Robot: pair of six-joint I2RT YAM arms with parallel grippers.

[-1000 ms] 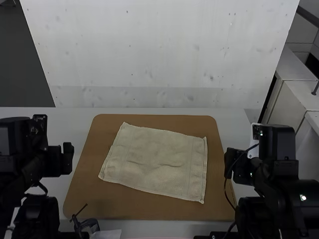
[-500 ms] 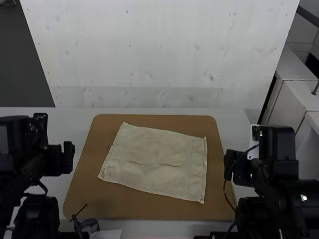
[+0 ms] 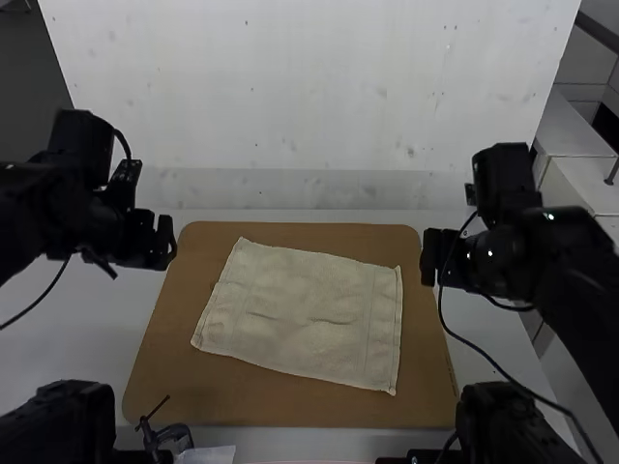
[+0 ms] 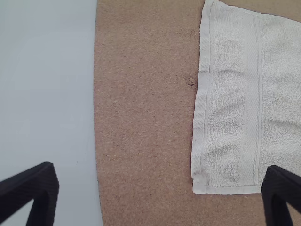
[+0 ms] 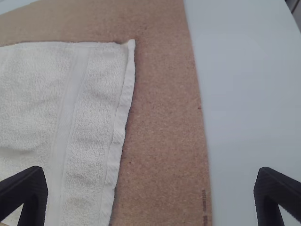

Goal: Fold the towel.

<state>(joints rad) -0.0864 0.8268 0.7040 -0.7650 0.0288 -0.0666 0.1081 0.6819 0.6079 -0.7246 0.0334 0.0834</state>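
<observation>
In the high view a cream towel [image 3: 300, 314] lies spread and slightly askew on a brown board, with small wrinkles near its middle. My left gripper [image 3: 166, 242] is above the board's left edge, apart from the towel; my right gripper [image 3: 427, 257] is over the board's right edge, also apart from it. The left wrist view has the left gripper [image 4: 160, 195] with fingers wide apart, the towel [image 4: 230, 108] below. Seen from the right wrist, the right gripper [image 5: 150, 193] is likewise spread wide and holds nothing; the towel [image 5: 89, 103] lies flat beneath.
The brown board [image 3: 290, 411] rests on a pale table [image 3: 58, 348]. A small dark clamp-like item [image 3: 172, 435] and a pale sheet [image 3: 208, 454] are at the near edge. A white panel [image 3: 309, 116] stands behind the table.
Both arms have moved forward from the near sides of the table, the left gripper also a little to the right and the right one slightly to the left. The towel has not moved.
</observation>
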